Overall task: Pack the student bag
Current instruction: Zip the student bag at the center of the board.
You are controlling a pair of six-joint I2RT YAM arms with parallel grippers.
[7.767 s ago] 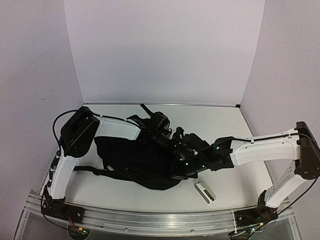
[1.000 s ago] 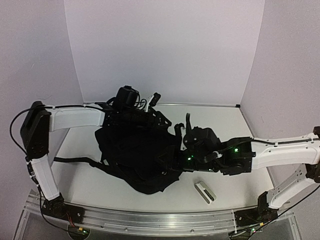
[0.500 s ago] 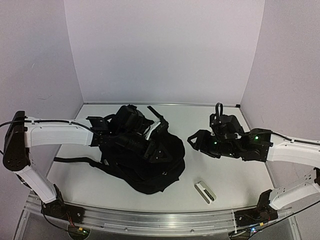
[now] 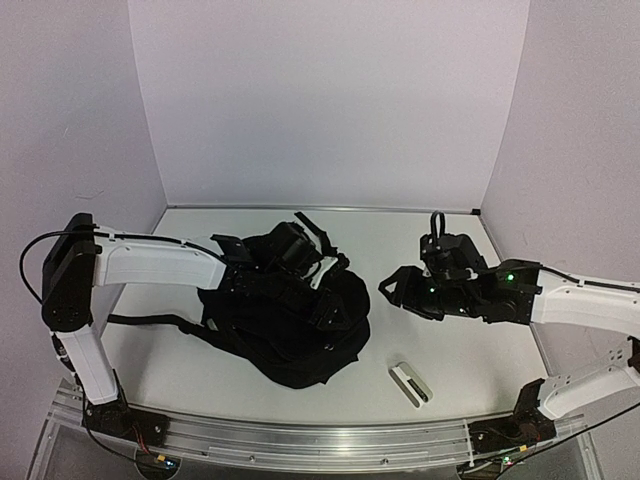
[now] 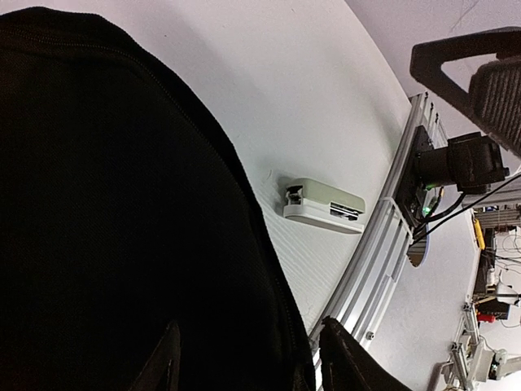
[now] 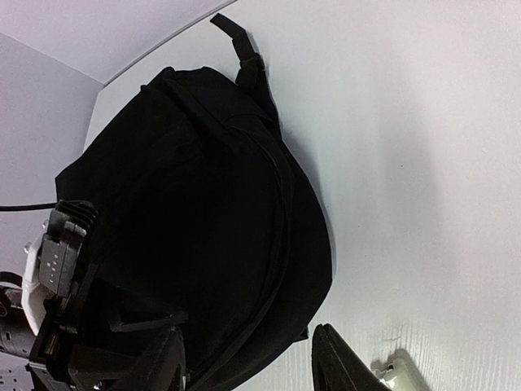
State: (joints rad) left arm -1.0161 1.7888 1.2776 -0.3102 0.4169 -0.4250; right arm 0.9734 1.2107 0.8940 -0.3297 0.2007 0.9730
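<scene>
One student bag [image 4: 285, 350], partly under left arm [image 4: 160, 262]

Large black fabric student bag [image 4: 285, 345], slumped in 1 rumpled heap left of centre on the table [image 4: 450, 250]

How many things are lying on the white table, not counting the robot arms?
2. The big black fabric backpack lies in the middle; the small white-and-grey plastic block lies right of it, nearer the front. More could hide under or inside.
</scene>
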